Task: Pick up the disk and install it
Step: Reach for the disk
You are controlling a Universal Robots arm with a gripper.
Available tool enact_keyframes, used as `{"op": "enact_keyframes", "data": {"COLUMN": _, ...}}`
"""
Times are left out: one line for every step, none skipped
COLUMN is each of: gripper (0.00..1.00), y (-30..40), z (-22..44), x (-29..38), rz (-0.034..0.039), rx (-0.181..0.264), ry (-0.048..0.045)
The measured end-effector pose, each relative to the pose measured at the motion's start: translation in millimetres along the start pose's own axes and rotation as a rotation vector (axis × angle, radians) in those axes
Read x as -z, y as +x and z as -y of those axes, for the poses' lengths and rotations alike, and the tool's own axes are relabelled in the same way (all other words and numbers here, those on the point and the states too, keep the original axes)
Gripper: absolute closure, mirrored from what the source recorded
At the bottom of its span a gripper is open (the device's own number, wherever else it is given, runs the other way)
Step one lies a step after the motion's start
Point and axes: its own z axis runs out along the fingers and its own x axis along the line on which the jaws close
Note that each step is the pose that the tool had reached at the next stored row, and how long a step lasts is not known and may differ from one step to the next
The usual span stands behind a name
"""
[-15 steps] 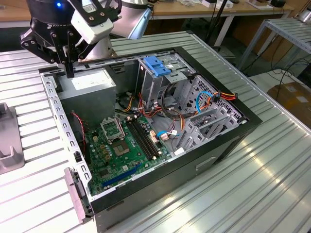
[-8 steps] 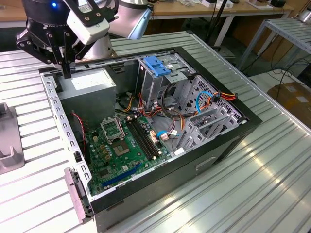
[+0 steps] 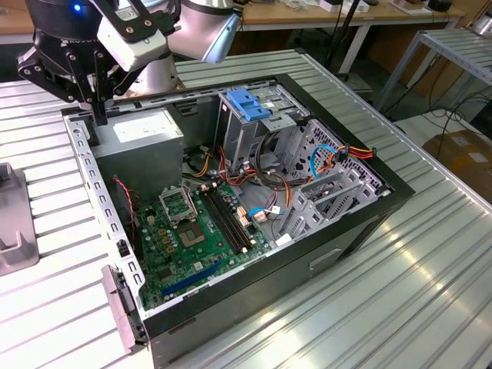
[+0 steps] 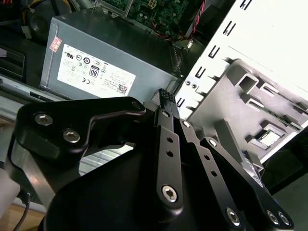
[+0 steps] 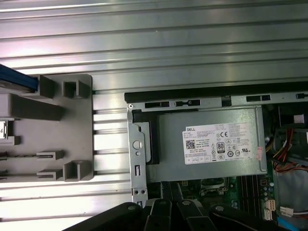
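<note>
First wrist view, disk (image 5: 17, 79), bright blue side rail, in grey fixture (image 5: 77, 130)

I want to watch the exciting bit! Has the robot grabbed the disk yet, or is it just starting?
Just starting, it seems. Done: nothing that shows. In hand: the gripper is shut and empty, hanging over the power-supply box at a corner of the open computer case. Left: picking up and installing. A blue edge on the grey holder beside the case may be the disk's rail; I can't be sure.
</note>
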Motion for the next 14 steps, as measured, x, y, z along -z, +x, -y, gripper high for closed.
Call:
{"op": "enact_keyframes", "data": {"gripper": 0.9, "y": 0.7, "z": 0.1, "x": 0.0, "rz": 0.0, "rx": 0.0, "ry": 0.0}}
{"op": "enact_keyframes", "data": {"gripper": 0.9, "y": 1.3, "z": 0.1, "x": 0.0, "rz": 0.0, "rx": 0.0, "ry": -0.0001}}
{"op": "enact_keyframes", "data": {"gripper": 0.9, "y": 2.0, "z": 0.1, "x": 0.0, "rz": 0.0, "rx": 0.0, "ry": -0.0001}}
{"op": "enact_keyframes", "data": {"gripper": 0.9, "y": 2.6, "z": 0.2, "x": 0.1, "rz": 0.0, "rx": 0.0, "ry": 0.0}}
{"op": "enact_keyframes", "data": {"gripper": 0.9, "y": 3.5, "z": 0.3, "x": 0.1, "rz": 0.0, "rx": 0.0, "ry": 0.0}}
{"op": "enact_keyframes", "data": {"gripper": 0.9, "y": 4.1, "z": 0.3, "x": 0.1, "rz": 0.0, "rx": 0.0, "ry": 0.0}}
{"op": "enact_keyframes", "data": {"gripper": 0.9, "y": 5.4, "z": 0.4, "x": 0.2, "rz": 0.0, "rx": 0.0, "ry": 0.0}}
{"op": "enact_keyframes", "data": {"gripper": 0.9, "y": 6.6, "z": 0.5, "x": 0.2, "rz": 0.0, "rx": 0.0, "ry": 0.0}}
{"op": "enact_keyframes", "data": {"gripper": 0.9, "y": 7.4, "z": 0.6, "x": 0.2, "rz": 0.0, "rx": 0.0, "ry": 0.0}}
{"op": "enact_keyframes", "data": {"gripper": 0.9, "y": 8.1, "z": 0.6, "x": 0.2, "rz": 0.0, "rx": 0.0, "ry": 0.0}}
{"op": "enact_keyframes", "data": {"gripper": 0.9, "y": 8.9, "z": 0.7, "x": 0.2, "rz": 0.0, "rx": 0.0, "ry": 0.0}}
{"op": "enact_keyframes", "data": {"gripper": 0.9, "y": 9.6, "z": 0.7, "x": 0.3, "rz": 0.0, "rx": 0.0, "ry": 0.0}}
{"op": "enact_keyframes", "data": {"gripper": 0.9, "y": 10.4, "z": 0.8, "x": 0.3, "rz": 0.0, "rx": 0.0, "ry": 0.0}}
{"op": "enact_keyframes", "data": {"gripper": 0.9, "y": 11.0, "z": 0.8, "x": 0.3, "rz": 0.0, "rx": 0.0, "ry": 0.0}}
